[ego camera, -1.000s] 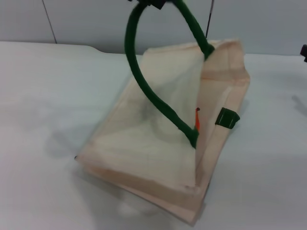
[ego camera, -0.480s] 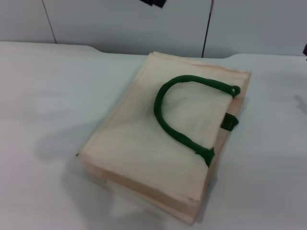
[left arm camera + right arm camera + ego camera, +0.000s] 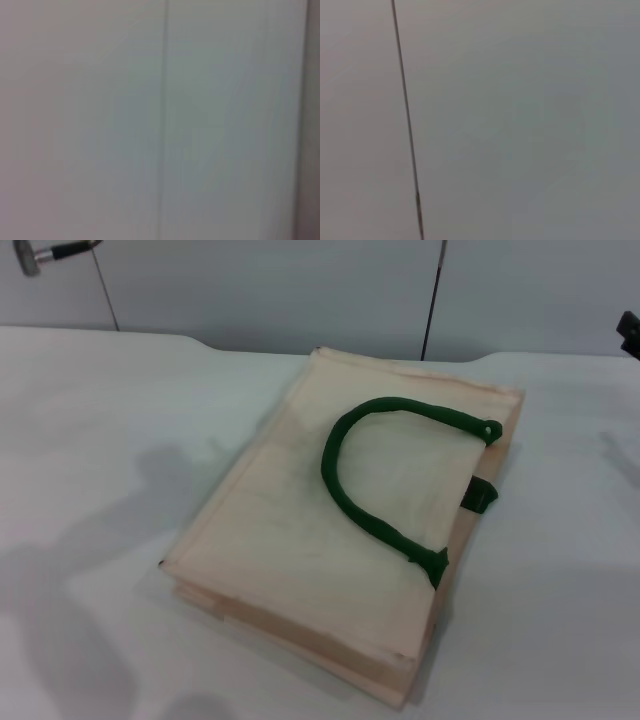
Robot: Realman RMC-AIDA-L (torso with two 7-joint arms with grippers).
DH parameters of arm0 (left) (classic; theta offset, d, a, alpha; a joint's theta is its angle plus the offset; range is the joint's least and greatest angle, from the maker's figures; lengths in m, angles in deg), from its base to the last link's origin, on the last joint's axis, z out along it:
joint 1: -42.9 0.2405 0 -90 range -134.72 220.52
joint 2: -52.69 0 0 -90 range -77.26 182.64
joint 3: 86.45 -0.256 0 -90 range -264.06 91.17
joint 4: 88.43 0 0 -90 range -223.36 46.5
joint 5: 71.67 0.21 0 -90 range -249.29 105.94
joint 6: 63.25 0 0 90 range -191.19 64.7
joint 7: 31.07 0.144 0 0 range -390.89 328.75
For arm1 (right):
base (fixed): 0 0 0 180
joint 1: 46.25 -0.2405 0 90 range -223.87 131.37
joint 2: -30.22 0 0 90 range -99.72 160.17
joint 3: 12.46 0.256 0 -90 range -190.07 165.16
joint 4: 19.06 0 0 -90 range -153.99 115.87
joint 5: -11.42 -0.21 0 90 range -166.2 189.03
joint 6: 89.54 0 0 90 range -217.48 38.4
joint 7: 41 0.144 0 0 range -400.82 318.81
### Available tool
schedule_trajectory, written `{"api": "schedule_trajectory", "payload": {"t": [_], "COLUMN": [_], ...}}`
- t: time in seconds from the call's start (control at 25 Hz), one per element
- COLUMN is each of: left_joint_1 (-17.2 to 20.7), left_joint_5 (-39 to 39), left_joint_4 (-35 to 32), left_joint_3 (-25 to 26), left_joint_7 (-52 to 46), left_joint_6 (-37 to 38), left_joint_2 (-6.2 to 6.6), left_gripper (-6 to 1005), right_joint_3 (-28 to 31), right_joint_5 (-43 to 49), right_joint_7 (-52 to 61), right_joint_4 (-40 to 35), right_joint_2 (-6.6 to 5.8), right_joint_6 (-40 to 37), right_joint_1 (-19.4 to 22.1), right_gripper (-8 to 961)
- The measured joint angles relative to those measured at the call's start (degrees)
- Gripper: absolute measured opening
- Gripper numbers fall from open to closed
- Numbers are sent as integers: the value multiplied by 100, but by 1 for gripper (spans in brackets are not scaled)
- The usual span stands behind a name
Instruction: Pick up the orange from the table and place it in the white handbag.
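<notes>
The white handbag lies flat on the table in the middle of the head view. One dark green handle lies in a loop on its top face. The orange is hidden; no part of it shows in any view. A small part of my left arm shows at the top left corner, high and away from the bag. A dark bit of my right arm shows at the right edge, also away from the bag. Neither wrist view shows fingers, the bag or the orange.
The white tabletop runs all around the bag, with its notched far edge behind it. A grey panelled wall stands beyond. Both wrist views show only that wall and a seam.
One second ago the green handle was held up high, the bag gaped and a sliver of orange showed inside. The handle has dropped flat, the bag has closed, and the arm has left to the upper left.
</notes>
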Motion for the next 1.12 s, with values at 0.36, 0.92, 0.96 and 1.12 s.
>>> {"api": "schedule_trajectory", "payload": {"t": [0.36,0.92,0.96,1.12], "left_joint_1": [1239,2028,2047,2082], "left_joint_5": [-1746,-4145,-4222,-4444], "left_joint_4": [-2211,-4541,-4590,-4738], "left_joint_3": [22,104,105,105], "left_joint_7": [2437,5476,5530,5604], "left_joint_6": [-1386,-2230,-2248,-2268], "left_joint_2": [-47,-78,-78,-78], "left_gripper": [886,883,883,883], "right_joint_3": [0,70,70,70], "right_joint_5": [-357,-2011,-2011,-2123], "right_joint_7": [-721,-2509,-2509,-2638], "right_joint_4": [356,1397,1397,1483], "right_joint_2": [17,68,68,69], "right_joint_6": [-362,-427,-427,-443], "right_joint_1": [-86,10,10,10], "right_gripper": [893,893,893,893]}}
